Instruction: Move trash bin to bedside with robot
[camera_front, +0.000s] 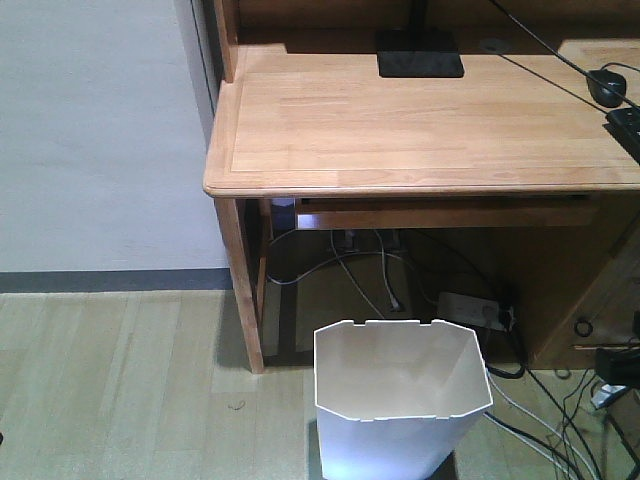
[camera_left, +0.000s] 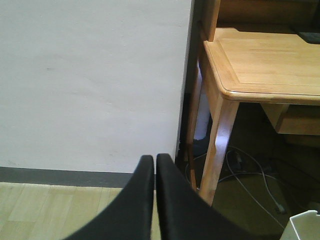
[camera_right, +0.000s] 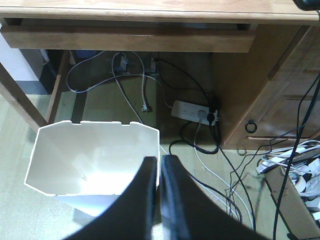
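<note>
Quick look from our side: the trash bin (camera_front: 400, 375) stands upright on the wood floor (camera_front: 120, 380), mouth open. In the right wrist view it sits just ahead and left of the right gripper (camera_right: 160, 160), and its right-hand wall lines up with the fingertips. That gripper's two black fingers are pressed together with only a sliver of gap, so we'd call it closed. We can't tell from this angle whether it touches the rim.

Beyond the right gripper, past the bin, is the underside of the wooden surface (camera_front: 420, 120). A white power strip (camera_right: 192, 111) lies on the floor there, ahead and slightly right of the gripper, with loose cables (camera_right: 225, 170) trailing toward the right.

The left gripper (camera_left: 155, 157) is closed too, fingers side by side. It points at the pale wall (camera_left: 90, 75), with the surface's corner leg (camera_left: 220, 145) ahead and to its right. A white corner of the bin peeks in low at the far right of that view.
</note>
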